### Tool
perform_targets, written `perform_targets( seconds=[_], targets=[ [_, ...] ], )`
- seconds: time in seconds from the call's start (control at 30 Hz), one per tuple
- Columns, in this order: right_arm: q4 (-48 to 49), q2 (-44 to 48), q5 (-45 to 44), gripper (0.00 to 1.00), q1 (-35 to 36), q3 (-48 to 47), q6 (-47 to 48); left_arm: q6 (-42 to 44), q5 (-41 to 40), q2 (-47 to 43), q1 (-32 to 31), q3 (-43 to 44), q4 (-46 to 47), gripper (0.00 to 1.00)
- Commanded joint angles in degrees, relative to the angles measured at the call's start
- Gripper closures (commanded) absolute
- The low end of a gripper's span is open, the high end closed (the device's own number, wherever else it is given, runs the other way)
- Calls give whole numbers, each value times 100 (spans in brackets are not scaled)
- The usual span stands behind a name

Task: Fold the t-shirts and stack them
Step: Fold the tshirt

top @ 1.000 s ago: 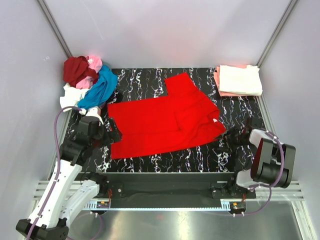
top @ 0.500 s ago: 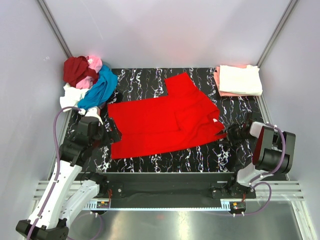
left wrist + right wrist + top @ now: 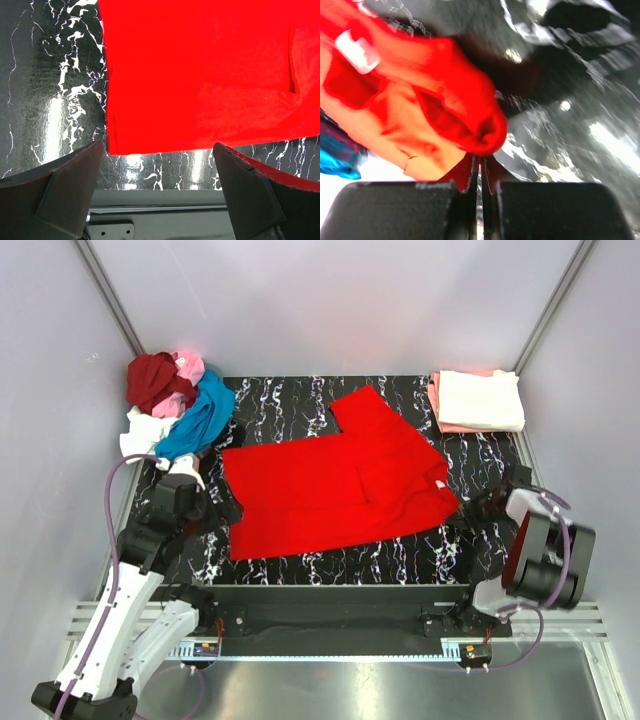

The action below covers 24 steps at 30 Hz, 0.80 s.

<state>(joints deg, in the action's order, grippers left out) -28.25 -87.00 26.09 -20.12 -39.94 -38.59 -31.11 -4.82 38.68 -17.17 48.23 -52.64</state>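
Note:
A bright red t-shirt lies spread on the black marbled table, partly folded, one sleeve pointing to the back. My right gripper is at its right edge, jaws shut on a bunched fold of the red cloth; in the right wrist view the gripper pinches that fold. My left gripper stands open just off the shirt's near-left corner, nothing between its fingers.
At the back left lies a heap of t-shirts: dark red, pink, blue, white. A folded cream shirt rests on a salmon one at the back right. Walls enclose the table.
The right gripper has closed on the shirt's right edge and drawn back to the right; the whole red shirt has slid slightly right with it. The left arm has stayed put.

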Motion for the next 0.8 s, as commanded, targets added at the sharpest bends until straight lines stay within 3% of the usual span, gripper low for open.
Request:
perform_targets(
  seconds=[0.0, 0.2, 0.3, 0.33, 0.37, 0.47, 0.63, 0.77],
  targets=[
    [-742, 1086, -586, 100, -124, 188, 54, -9, -133, -79, 21, 29, 211, 1],
    [-1428, 2389, -921, 100, -124, 514, -202, -26, -159, -71, 21, 20, 211, 1],
    [-1438, 2591, -921, 58, -124, 663, -175, -88, -168, -1, 3, 29, 123, 1],
    [-1420, 2644, -965, 35, -124, 646, -132, -210, -299, 87, -41, 64, 70, 1],
    [-1429, 2662, -982, 28, -124, 620, -149, -324, -439, 122, -119, 81, -17, 1],
    [-1437, 2810, -965, 21, -124, 383, -88, -605, -371, 306, -138, -23, -27, 1],
    [-1202, 3443, -676, 21, -54, -21, 158, -1036, -152, 623, -357, -497, 666, 1],
    [-1139, 3269, -569, 24, 385, -408, 457, -1457, 34, 956, -611, -876, 1168, 1]
  ],
)
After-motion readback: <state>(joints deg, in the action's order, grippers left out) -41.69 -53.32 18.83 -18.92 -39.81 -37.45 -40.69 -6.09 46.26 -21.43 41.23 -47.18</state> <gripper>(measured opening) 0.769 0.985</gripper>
